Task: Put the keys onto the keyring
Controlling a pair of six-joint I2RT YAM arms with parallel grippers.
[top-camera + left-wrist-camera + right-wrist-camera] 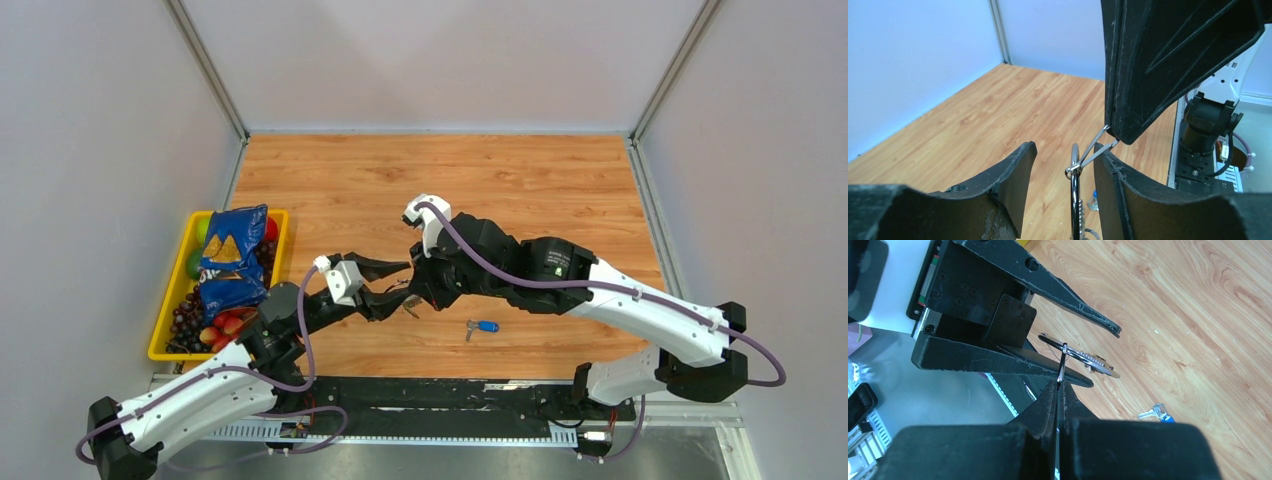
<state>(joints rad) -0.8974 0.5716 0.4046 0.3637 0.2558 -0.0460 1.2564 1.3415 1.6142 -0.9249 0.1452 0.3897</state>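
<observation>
Two grippers meet over the table point(540, 190). Only the overhead view clearly shows the yellow tray point(170, 295), well left of the keyring point(1062, 360); the print on its blue snack bag point(232, 255) is unreadable. The right gripper point(1058, 386) is pinched tight on the keyring. The left gripper point(1064, 152) stands half-open astride a shiny metal loop of the keyring, with a gap showing. A blue-headed key point(485, 326) lies on the wood nearby.

A yellow tray point(168, 295) sits on the wooden tabletop point(520, 190). A blue chip bag point(232, 258) lies across the tray's middle, 2 green fruits point(203, 230) at its far end, dark grapes point(185, 322) at its near end.
</observation>
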